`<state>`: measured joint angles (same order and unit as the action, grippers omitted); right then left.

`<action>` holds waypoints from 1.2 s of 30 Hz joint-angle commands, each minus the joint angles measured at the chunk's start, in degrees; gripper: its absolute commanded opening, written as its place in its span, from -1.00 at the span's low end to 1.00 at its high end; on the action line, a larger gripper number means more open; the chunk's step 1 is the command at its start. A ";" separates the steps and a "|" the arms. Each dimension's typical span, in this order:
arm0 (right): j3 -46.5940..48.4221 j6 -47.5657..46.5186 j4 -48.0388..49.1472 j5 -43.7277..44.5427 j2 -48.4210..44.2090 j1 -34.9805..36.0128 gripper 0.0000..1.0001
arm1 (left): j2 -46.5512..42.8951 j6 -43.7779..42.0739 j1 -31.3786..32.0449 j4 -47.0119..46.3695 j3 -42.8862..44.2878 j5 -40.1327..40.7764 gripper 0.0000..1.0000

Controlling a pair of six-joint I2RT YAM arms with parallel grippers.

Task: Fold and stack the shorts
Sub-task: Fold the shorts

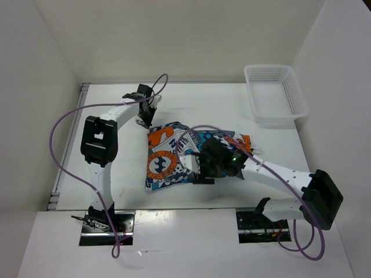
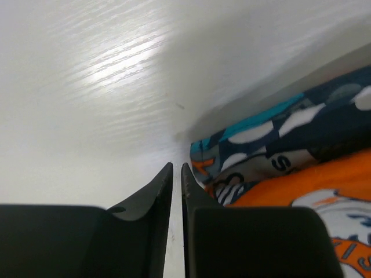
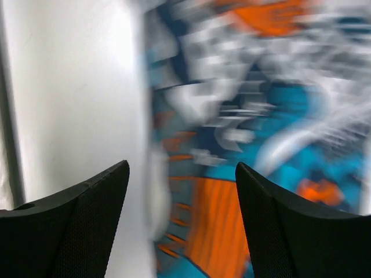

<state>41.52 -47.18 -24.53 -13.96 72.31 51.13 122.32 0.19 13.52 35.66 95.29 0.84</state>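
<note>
**A:** What lies nearest the arm bases?

**B:** The shorts (image 1: 168,162), a soft, rumpled bundle near the middle of the smooth white table (image 1: 272,150). They sit in a lumpy, roughly rectangular shape. There is a big orange roundel on the near-left part, and blue, white, grey and dark cartoon shapes over the rest.

**A:** And the right gripper?

**B:** The right gripper (image 1: 200,167) hangs over the middle of the shorts and hides part of the print from above. Seen from the right wrist, its black, finely stippled fingers (image 3: 87,226) stand wide apart with nothing between them. The shorts (image 3: 243,116) below them are blurred, and their left edge meets bare table.

**A:** What is further out?

**B:** The left gripper (image 1: 145,116) sits just beyond the far-left corner of the shorts. Its smooth, dark, tapered fingers (image 2: 156,197) are drawn together to a thin slit and hold nothing. A wrinkled edge of the shorts (image 2: 290,150) lies just to their right. I cannot tell whether the tips touch the table.

**A:** Is anything in the way?

**B:** Purple cables (image 1: 55,139) loop off both arms, and one runs along the right arm above the right side of the shorts. A white mesh basket (image 1: 275,95), rectangular and plastic, stands at the far right, well apart from the shorts.
</note>
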 commanded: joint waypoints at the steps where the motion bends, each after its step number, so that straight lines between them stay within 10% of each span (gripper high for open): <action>1: 11.53 12.88 2.13 -0.97 -6.30 -6.01 0.58 | -9.01 -0.19 0.89 2.04 1.31 2.15 -0.64; 17: 14.47 27.67 7.22 12.46 13.20 -30.57 -0.33 | -22.48 -0.19 23.82 13.92 -25.40 -13.85 -0.51; 36: 30.80 30.04 17.69 30.30 36.41 -35.67 -0.47 | -14.83 -0.19 33.42 -1.20 -38.85 13.21 -0.51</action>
<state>66.41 -18.63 -10.33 12.08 108.27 16.82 102.37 0.45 48.12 41.80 61.63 4.49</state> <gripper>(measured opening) 0.265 0.242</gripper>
